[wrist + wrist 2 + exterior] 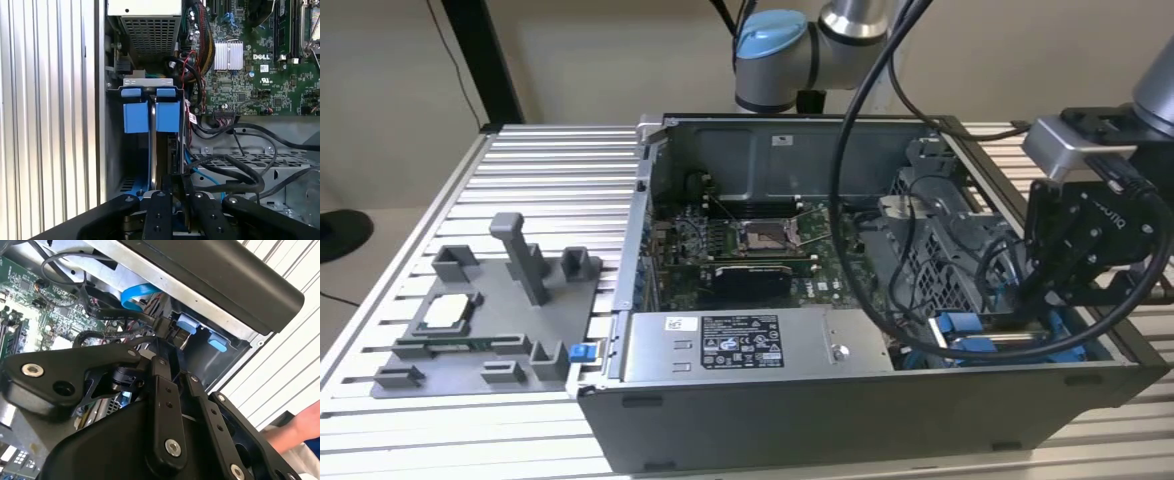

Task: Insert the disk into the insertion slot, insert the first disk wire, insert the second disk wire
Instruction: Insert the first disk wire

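Presently, in the exterior view, the open computer case [854,420] lies on the slatted table [547,170]. The pincer [1041,295] reaches down into the corner of the case toward the exterior view's right, at the insertion slot [983,338] with its blue rails; black cables [907,300] loop across that corner. In the second wrist view we note the pincer [172,347] with its fingers [161,390] drawn close together and a black wire plug [161,325] at their tips, its lead running off toward the motherboard [30,315]. We read this as the plug pinched, though the contact itself is partly hidden. A person's hand [305,422] shows at the edge, outside the case. In the first wrist view the disk [164,150] stands on edge inside the insertion slot, blue tabs [150,107] at its far end and the pincer [175,187] at its near end. Our judgement: disk insertion is done and a wire step is in hand; which of the two wires we cannot tell. Mating calls for the plug squared to the disk's socket, a straight push, and the loose cables [235,175] kept from snagging.
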Robot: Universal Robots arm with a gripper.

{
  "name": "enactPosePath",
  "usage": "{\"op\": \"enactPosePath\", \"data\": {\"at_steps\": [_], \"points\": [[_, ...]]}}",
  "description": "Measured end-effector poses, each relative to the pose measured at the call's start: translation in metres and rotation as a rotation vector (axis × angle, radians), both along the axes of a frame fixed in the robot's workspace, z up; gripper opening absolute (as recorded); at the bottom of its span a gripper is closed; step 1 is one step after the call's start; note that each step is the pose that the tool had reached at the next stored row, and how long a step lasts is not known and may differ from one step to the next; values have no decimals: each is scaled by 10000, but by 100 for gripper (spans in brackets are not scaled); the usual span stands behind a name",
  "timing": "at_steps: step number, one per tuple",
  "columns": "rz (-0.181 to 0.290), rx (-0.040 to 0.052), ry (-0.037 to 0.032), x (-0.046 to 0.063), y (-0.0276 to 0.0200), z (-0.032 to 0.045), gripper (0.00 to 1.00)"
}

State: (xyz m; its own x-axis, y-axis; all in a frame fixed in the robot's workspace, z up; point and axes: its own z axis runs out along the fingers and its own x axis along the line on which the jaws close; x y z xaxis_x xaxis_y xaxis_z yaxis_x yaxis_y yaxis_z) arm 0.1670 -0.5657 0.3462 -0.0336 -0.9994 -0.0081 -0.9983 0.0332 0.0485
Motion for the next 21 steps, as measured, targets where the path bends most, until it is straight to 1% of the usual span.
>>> {"op": "enactPosePath", "data": {"at_steps": [7,21], "points": [[14,0,-1,-3,0,-44,0],[107,0,-36,-3,17,-59,0]]}}
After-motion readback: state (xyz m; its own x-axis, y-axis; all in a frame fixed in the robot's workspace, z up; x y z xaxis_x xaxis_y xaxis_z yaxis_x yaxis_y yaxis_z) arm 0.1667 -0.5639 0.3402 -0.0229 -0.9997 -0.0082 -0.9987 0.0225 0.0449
